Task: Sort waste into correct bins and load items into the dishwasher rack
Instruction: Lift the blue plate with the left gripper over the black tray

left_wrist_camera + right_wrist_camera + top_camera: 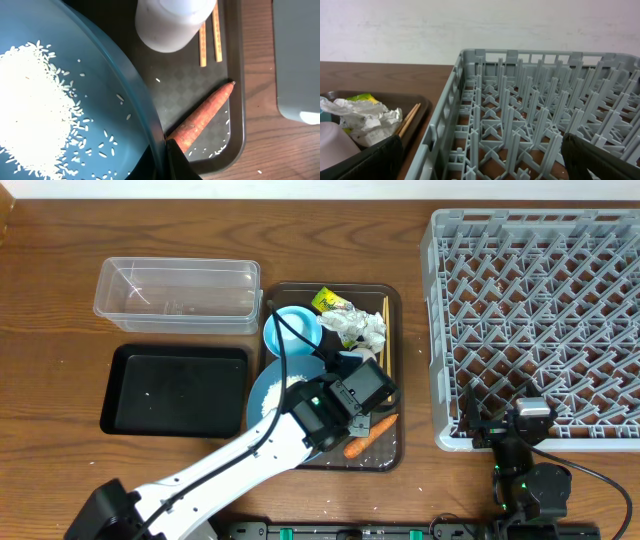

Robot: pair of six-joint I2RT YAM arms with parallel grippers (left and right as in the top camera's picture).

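While the left pincer (171, 156) is clenched on the blue plate's rim beside the carrot (205, 112), rice (30, 100) could be spilled by a nudge; the right pincer (482, 157) is released.

blue plate (262, 395): lower right part hidden under the left arm (250, 455)
white cup (172, 22): top cut off by upper picture edge
rack (437, 340): right side runs past picture edge

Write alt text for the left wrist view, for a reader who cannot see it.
The left gripper, shut, sits at the rim of a blue plate heaped with white rice, beside an orange carrot on a dark tray. A white cup and wooden chopsticks sit beyond.
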